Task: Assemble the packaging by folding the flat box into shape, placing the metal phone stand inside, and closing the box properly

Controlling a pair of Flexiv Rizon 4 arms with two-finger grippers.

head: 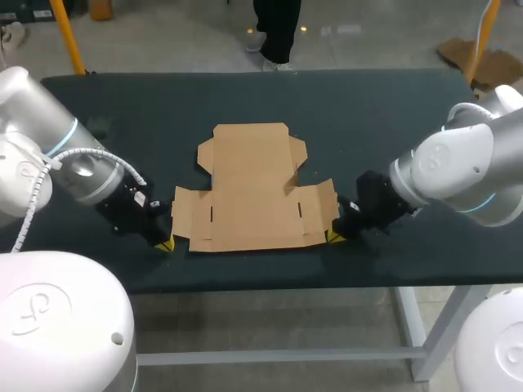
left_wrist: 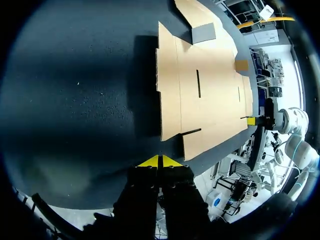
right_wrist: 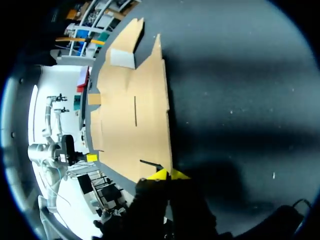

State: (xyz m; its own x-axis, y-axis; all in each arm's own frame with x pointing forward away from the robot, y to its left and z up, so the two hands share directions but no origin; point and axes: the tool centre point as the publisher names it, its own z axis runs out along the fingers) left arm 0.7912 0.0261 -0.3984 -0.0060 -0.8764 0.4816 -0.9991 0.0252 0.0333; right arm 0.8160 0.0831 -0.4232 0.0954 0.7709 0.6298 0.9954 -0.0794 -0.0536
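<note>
Left gripper [left_wrist: 160, 161]: yellow tips pressed together, clenched on nothing; low over the table's front strip.
Right gripper [right_wrist: 170, 174]: yellow tips likewise closed on each other, nothing seen between them; right at a near corner of the box, contact with the cardboard not clear.
Left arm [head: 49, 155]: in from the left side, wrist angled down towards the box's near left corner.
Right arm [head: 458, 167]: in from the right side, wrist angled down towards the box's near right corner.
Flat box [head: 253, 192]: brown cardboard, unfolded, lying flat on the table between the two grippers; near left corner just ahead of the left gripper and apart from it by a little bare table; near right corner just ahead of the right gripper.
Box side flaps: one spread out towards each gripper, each with a thin slit [left_wrist: 198, 83] cut beside its fold.
Box far panel: narrower, notched at its corners, stretching away from both grippers.
Table [head: 384, 114]: dark top, running on well beyond the far panel.
</note>
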